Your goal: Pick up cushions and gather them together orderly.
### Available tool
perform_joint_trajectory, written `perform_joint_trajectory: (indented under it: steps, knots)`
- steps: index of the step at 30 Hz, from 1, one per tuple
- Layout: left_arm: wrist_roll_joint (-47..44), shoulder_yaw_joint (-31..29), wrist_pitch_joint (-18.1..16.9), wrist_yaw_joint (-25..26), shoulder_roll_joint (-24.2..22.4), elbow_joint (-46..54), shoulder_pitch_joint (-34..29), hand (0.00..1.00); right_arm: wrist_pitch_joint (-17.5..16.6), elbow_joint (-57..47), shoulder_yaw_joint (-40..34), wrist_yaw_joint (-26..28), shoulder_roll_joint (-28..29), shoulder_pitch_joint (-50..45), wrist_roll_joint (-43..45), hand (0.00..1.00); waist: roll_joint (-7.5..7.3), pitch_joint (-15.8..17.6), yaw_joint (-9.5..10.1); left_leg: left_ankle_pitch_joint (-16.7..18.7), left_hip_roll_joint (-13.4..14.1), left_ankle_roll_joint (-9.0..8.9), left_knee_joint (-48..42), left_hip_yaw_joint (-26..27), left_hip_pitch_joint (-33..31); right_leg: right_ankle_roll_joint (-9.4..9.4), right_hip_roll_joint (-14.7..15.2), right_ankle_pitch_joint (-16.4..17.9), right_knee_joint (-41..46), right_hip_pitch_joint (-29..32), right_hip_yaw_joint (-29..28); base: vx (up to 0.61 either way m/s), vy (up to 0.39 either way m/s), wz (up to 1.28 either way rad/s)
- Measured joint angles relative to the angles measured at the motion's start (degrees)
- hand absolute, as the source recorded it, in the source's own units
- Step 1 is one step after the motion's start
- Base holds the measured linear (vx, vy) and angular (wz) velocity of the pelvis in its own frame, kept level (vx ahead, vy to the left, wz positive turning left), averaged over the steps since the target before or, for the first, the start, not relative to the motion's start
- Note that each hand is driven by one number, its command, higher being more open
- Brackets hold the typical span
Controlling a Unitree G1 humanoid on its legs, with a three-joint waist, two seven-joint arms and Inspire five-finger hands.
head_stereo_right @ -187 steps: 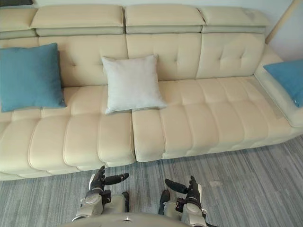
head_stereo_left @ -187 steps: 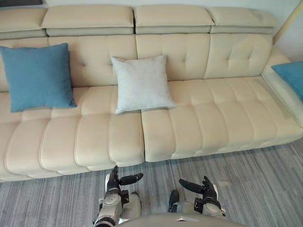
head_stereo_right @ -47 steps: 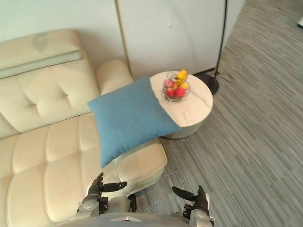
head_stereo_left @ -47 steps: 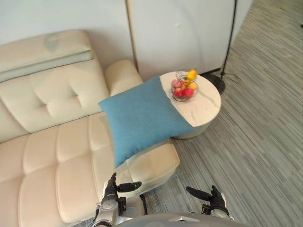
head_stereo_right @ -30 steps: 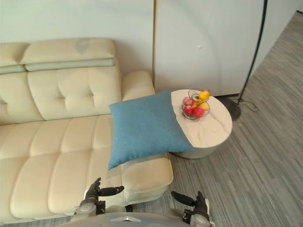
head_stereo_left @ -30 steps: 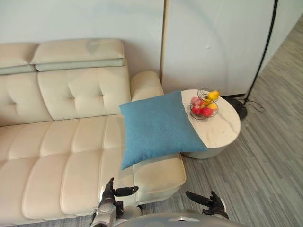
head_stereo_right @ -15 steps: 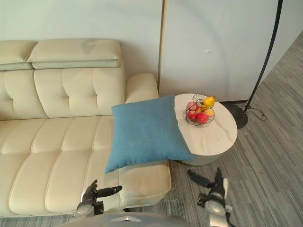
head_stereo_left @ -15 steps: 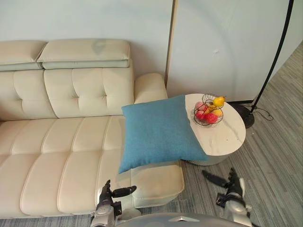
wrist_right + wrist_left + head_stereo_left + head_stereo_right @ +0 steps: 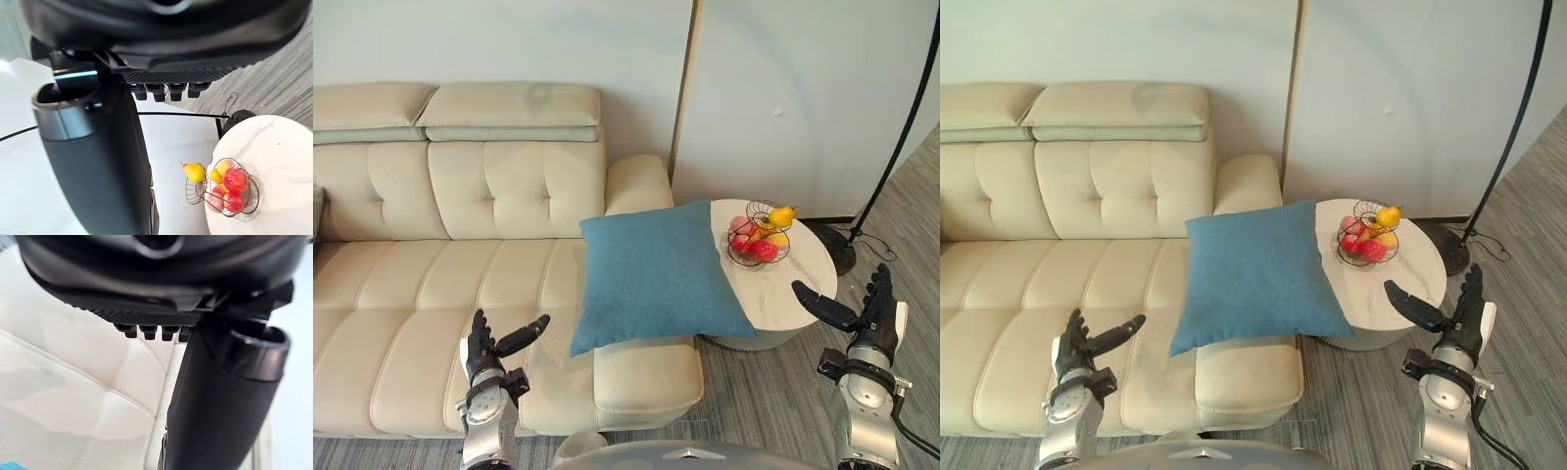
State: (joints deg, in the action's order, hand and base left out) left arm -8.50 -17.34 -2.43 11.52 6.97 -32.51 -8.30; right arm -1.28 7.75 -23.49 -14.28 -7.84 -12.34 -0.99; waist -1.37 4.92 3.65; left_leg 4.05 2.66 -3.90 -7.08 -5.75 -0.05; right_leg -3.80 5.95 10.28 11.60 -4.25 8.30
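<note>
Nothing looks gathered yet: the blue cushion [image 9: 661, 274] lies untouched on the sofa [image 9: 431, 294], left robot hand [image 9: 484, 357] at its 8 o'clock, right robot hand [image 9: 867, 318] at 4 o'clock, both spread and empty.

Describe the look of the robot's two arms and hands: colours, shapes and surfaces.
The left arm and right arm are rounded silver-grey shells, each ending in a dark wrist collar. The left hand and right hand are black, with slim tapered fingers and a thicker thumb. The wrist views show a smooth, glossy, cylindrical thumb and a ribbed strip across the palm.
</note>
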Motion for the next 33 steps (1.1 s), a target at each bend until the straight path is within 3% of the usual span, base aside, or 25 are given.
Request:
perform_joint_trajectory:
  steps: [7,13,19,24,25,26,33]
  knots:
    - [-2.7,1.6,-0.2,1.3,-2.7,14.9,-1.6,1.0,-0.2,-3.7,2.4,0.0,-1.2,2.5,3.5,1.0,-0.19,-0.6,0.43,0.1,-0.8,0.09,-1.0,-1.2,-0.9,0.0,0.5,0.0,-0.8,-0.6,1.0,0.03,0.002,0.11]
    - [-2.8,13.2,-1.1,1.9,-2.9,16.0,-1.1,1.0,-0.4,0.5,11.4,0.8,-1.1,5.4,5.7,1.0,0.75,-1.4,0.59,-0.2,-1.1,0.02,-0.5,-2.0,-1.9,0.22,-0.1,0.1,-0.9,0.2,1.3,-0.03,-0.018,0.07]
    - [-2.7,21.8,-1.1,2.0,-3.6,14.1,5.9,1.0,-0.1,9.6,16.5,0.3,0.6,12.2,5.8,1.0,-0.11,0.2,1.05,-2.9,-0.4,-0.66,-0.8,-3.4,-8.1,0.94,-0.8,0.0,1.7,7.1,2.8,-0.04,-0.036,0.13]
    - [-2.7,25.8,-1.1,3.3,-4.7,10.1,15.6,1.0,0.0,14.0,19.5,-1.9,2.7,20.7,5.8,1.0,0.01,4.4,2.03,-4.5,0.3,-1.26,-1.8,-3.1,-14.4,1.86,-1.0,0.2,6.8,15.4,2.2,-0.12,-0.023,-0.04]
    - [-2.7,26.0,-1.1,3.3,-4.8,9.6,16.4,0.0,0.0,14.5,19.6,-2.2,3.1,21.4,5.8,1.0,-0.05,4.8,2.11,-4.6,0.3,-1.29,-1.9,-3.0,-14.9,1.94,-1.0,0.3,7.4,16.2,2.1,-0.14,-0.013,-0.09]
    - [-2.6,26.3,-1.1,3.7,-5.0,8.4,18.3,0.0,0.0,15.2,19.9,-3.1,3.9,23.1,5.9,0.0,-0.11,5.9,2.13,-5.0,0.4,-1.32,-2.1,-2.7,-16.1,1.98,-0.9,0.3,8.5,18.1,1.8,-0.1,-0.01,-0.08]
    - [-2.8,27.5,-1.1,5.9,-3.1,5.9,25.3,0.0,0.1,16.1,20.3,-4.8,3.8,27.9,8.0,0.0,-0.16,9.0,2.46,-6.2,1.0,-1.91,-1.9,-1.6,-19.1,2.43,-0.8,0.0,11.1,22.8,0.7,-0.06,-0.014,-0.08]
